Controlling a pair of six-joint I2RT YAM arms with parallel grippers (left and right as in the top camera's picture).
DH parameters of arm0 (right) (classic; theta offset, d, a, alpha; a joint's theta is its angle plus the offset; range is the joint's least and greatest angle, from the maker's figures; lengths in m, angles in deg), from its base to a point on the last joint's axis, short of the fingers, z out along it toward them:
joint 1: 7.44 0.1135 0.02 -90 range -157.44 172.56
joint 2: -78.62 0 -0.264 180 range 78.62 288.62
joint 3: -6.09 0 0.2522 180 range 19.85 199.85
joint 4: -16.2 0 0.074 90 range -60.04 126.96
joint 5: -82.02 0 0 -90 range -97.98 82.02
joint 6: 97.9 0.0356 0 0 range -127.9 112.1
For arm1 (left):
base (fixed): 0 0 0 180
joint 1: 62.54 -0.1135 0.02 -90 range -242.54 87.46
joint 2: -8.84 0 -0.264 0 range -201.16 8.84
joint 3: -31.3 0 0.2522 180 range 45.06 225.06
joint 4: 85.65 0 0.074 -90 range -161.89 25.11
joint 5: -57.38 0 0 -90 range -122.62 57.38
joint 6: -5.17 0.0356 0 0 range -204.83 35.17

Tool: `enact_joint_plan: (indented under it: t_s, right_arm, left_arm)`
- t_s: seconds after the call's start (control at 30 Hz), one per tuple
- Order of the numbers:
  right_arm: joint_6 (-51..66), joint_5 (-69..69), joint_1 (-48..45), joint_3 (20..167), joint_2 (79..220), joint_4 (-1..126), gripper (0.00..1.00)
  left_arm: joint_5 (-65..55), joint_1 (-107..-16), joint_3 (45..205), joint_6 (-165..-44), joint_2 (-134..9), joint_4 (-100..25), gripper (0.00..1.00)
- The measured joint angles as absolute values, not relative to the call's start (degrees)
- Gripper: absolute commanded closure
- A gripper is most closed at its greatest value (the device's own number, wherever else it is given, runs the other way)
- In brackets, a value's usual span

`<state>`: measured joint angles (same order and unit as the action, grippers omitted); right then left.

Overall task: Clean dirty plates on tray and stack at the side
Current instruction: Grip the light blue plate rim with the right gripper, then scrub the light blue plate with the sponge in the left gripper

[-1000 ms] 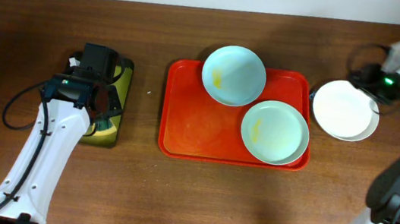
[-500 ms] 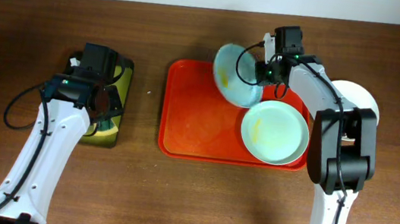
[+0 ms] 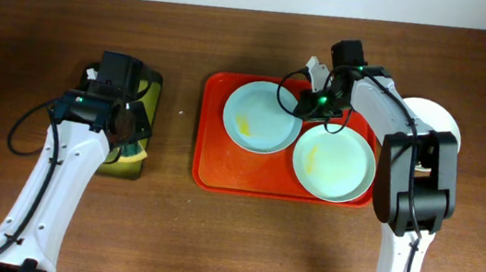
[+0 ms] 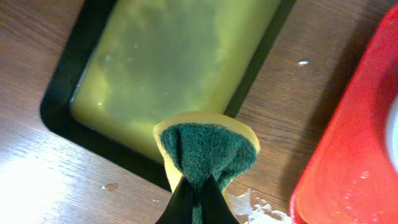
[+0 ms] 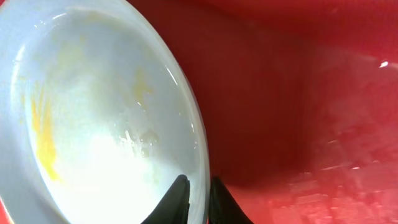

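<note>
- Lying in red tray (image 3: 221, 166), upper middle: smeared mint plate (image 3: 261, 117), right rim pinched by right gripper (image 3: 305, 104); bare floor left and below.
- Second mint plate (image 3: 334, 161) just beside, lower right.
- Left wrist view: left gripper (image 4: 196, 186) clamped on sponge (image 4: 208, 146) over dark tray (image 4: 62, 118).

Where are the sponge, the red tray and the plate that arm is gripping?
sponge (image 4: 208, 149), left wrist view, green scouring face.
red tray (image 3: 222, 157), overhead view, bare floor near its left end.
gripped plate (image 3: 259, 118), overhead view, middle of its well.
</note>
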<state>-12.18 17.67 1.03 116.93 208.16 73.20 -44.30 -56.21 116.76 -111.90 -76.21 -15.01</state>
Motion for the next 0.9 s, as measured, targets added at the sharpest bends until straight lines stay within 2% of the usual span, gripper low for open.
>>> enact_joint_plan:
  t_s: [0.2, 0.43, 0.67, 0.9]
  right_arm:
    - [-11.96, 17.08, 5.42, 116.93, 208.16, 78.69, 0.92]
    - [-11.98, 14.44, 7.93, 117.13, 208.16, 80.39, 0.92]
    - [-11.96, 14.35, 7.93, 117.15, 208.16, 80.28, 0.92]
    - [-11.96, 14.35, 7.93, 117.15, 208.16, 80.24, 0.92]
  left_arm:
    - [-31.03, -54.77, 116.43, -111.95, -77.02, -27.05, 1.00]
    - [-24.24, -42.42, 116.37, -116.03, -91.36, -45.37, 1.00]
    - [-26.03, -35.58, 116.30, -117.69, -103.73, -54.37, 1.00]
    - [-38.53, -34.73, 116.98, -113.43, -105.26, -50.72, 1.00]
